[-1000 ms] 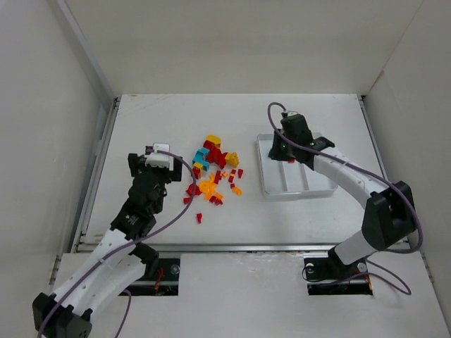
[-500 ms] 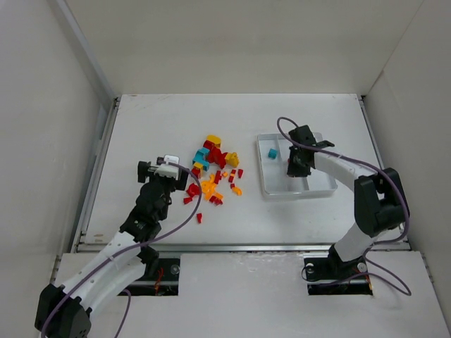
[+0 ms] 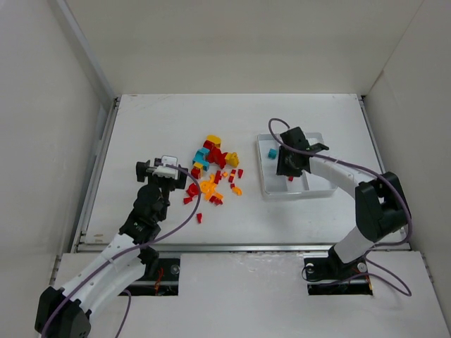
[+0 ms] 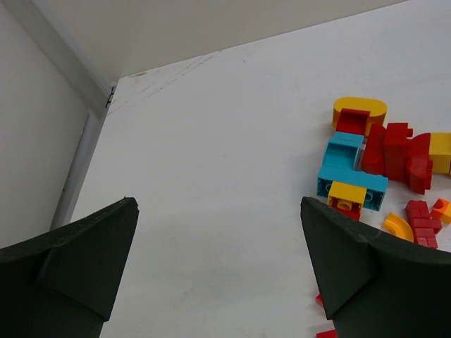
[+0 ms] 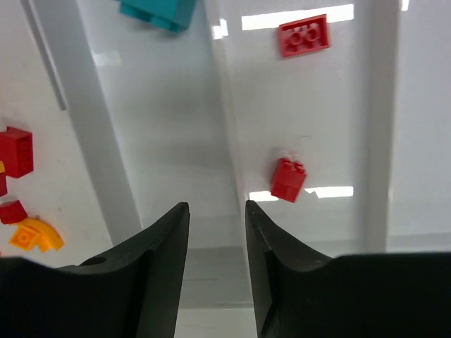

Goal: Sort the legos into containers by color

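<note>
The legos lie in a loose red, orange-yellow and teal pile on the table's middle. In the left wrist view a teal brick and red ones sit at the right. My left gripper stands wide open over bare table just left of the pile, holding nothing. The containers are the compartments of a white tray. My right gripper hovers over it, open and empty. A teal brick lies in the left compartment. The middle one holds two red bricks.
White walls close in the table on three sides, and a metal rail runs along its left edge. Stray red and orange bricks lie just left of the tray. A lone red brick sits toward the near edge.
My right gripper's jaws have parted over the tray and a red brick now lies in the middle compartment. The left gripper has come down a little beside the pile.
</note>
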{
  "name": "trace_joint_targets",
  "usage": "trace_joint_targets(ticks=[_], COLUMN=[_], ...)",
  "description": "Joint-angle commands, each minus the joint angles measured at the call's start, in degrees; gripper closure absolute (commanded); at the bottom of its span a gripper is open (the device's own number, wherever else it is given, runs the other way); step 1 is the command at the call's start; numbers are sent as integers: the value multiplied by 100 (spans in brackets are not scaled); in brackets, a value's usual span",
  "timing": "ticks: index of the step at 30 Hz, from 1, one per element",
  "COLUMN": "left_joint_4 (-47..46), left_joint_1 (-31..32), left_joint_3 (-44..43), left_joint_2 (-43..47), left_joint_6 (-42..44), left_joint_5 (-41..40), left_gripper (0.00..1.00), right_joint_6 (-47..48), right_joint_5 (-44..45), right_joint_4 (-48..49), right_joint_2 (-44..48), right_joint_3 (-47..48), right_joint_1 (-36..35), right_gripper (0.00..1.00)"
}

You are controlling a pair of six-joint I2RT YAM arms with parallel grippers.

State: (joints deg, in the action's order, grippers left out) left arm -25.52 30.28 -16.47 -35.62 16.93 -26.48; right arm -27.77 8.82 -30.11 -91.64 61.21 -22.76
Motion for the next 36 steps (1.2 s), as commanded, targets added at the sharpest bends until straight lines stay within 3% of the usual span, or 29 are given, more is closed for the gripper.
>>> trace_joint_targets(ticks=[1, 13, 17, 18, 21, 29, 36], left_joint_4=[-331, -436, -436, -436, -436, -436, -436], left_joint_1=[22, 22, 22, 22, 22, 22, 22], left_joint_3=[74, 179, 179, 179, 179, 179, 179], left_joint_2=[134, 187, 187, 187, 187, 187, 187], left_joint_6=[-23, 82, 83, 83, 83, 83, 83], left_joint_5=[46, 46, 99, 99, 99, 99, 99], left_gripper=[0, 0, 0, 0, 0, 0, 0], right_joint_6=[-184, 26, -61, -201, -422, -580, 201], right_joint_5=[-47, 709, 630, 630, 630, 841, 1007], right_joint_4=[304, 31, 31, 31, 84, 110, 313], right_joint_2=[-143, -663, -952, -1040, -1163, -1489, -1542], right_joint_3=[93, 629, 682, 682, 682, 1032, 1033], right_joint_1=[-211, -483, -483, -483, -483, -431, -633], right_gripper=[57, 67, 77, 86, 100, 100, 100])
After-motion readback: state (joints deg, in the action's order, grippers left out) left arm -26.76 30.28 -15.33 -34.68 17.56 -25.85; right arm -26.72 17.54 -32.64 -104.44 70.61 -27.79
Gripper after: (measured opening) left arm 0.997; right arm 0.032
